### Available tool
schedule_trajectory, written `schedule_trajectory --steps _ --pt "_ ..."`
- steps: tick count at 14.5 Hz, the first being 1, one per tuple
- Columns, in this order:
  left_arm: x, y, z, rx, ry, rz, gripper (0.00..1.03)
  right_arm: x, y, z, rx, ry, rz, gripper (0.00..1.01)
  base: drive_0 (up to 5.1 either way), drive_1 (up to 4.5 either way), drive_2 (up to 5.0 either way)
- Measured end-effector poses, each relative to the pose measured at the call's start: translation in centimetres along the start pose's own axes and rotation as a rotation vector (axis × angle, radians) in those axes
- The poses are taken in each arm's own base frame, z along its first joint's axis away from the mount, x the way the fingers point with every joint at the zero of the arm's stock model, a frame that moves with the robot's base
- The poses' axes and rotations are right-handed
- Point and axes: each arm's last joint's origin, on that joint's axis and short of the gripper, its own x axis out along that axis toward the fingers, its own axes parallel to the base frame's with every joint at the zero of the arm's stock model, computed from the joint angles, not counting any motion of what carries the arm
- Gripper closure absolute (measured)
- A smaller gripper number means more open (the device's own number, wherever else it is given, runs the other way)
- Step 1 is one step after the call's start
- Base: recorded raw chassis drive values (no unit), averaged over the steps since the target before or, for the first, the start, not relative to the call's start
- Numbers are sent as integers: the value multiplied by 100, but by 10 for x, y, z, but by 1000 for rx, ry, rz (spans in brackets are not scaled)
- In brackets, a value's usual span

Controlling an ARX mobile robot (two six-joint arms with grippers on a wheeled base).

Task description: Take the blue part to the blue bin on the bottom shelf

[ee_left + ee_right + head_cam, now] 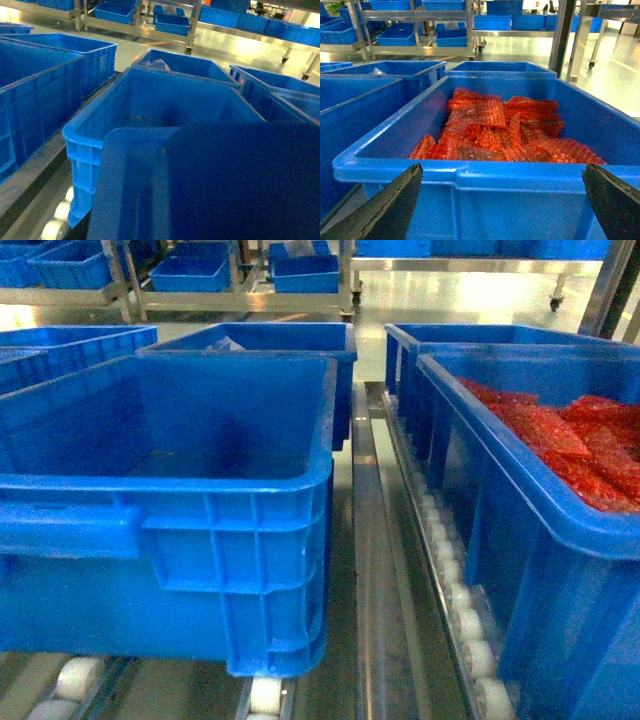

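Blue bin (200,540) beside one crate of red netting (495,130); right pincer (502,200) spread wide, left pincer's state untellable.

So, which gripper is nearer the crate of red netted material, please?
Right. The right gripper faces that crate's near wall, fingers spread; the left wrist faces the plain blue bin.

A smooth, slightly glossy blue plastic bin (200,490) sits on shiny steel rails with white plastic rollers (470,625), beside a matching crate (520,180) holding crinkly red netted material (495,130).
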Motion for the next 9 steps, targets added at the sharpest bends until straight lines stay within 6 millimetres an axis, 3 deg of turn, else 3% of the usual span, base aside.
schedule_trajectory --steps 6,9 --pt "0 0 0 0 -1 1 60 0 0 0 0 1 0 3 4 396 -387" --pt "0 0 -1 3 6 0 60 0 0 0 0 -5 1 3 0 0 0"
